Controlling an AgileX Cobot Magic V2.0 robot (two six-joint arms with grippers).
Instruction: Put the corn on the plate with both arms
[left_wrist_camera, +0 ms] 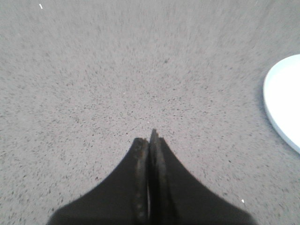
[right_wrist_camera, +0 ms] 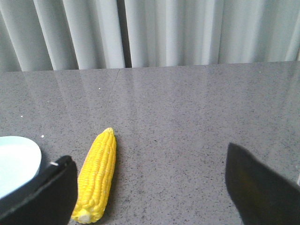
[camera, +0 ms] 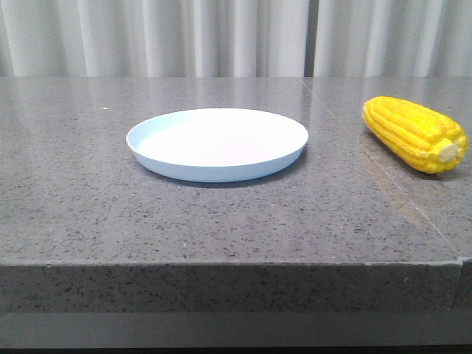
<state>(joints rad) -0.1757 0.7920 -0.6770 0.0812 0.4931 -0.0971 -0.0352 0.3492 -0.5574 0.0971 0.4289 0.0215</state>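
Observation:
The yellow corn (camera: 417, 134) lies on the grey table at the right, its cream stub end toward the front. The pale blue-white plate (camera: 217, 144) sits empty in the middle. No arm shows in the front view. In the right wrist view my right gripper (right_wrist_camera: 149, 180) is open wide and empty, with the corn (right_wrist_camera: 97, 175) lying just inside its one finger (right_wrist_camera: 47, 194) and the plate's edge (right_wrist_camera: 18, 161) beyond it. In the left wrist view my left gripper (left_wrist_camera: 150, 138) is shut and empty over bare table, the plate's rim (left_wrist_camera: 281, 105) off to one side.
The grey speckled table (camera: 221, 214) ends in a front edge low in the front view. Pale curtains (camera: 221, 37) hang behind the table's far edge.

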